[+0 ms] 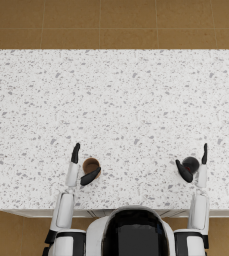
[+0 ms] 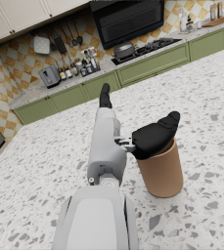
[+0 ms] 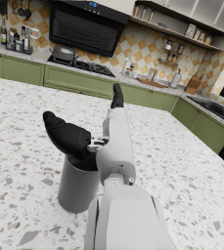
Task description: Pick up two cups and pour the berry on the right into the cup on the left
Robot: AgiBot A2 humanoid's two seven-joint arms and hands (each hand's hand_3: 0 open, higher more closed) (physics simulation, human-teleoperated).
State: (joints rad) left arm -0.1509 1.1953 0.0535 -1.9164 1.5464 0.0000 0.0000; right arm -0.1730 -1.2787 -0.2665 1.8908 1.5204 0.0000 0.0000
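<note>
No readable writing. On a speckled counter (image 1: 116, 115), a brown cup (image 1: 90, 165) stands upright inside the spread, empty left hand (image 1: 81, 167); a dark grey cup (image 1: 191, 164) stands likewise within the spread right hand (image 1: 195, 165).

A white speckled bench (image 1: 126, 100) fills most of the head view, with a brown tiled floor (image 1: 111, 22) beyond its far edge. The wrist views show a kitchen behind it: green cabinets (image 2: 152, 66) under a worktop, a black range hood (image 3: 84, 31) above a stove (image 2: 143, 49) carrying a pan (image 3: 63, 52), and a checkered tile wall (image 2: 15, 58). Utensils (image 2: 67, 34) hang on that wall, a toaster (image 2: 49, 75) stands on the worktop, and bottles (image 3: 15, 34) stand near the stove.
</note>
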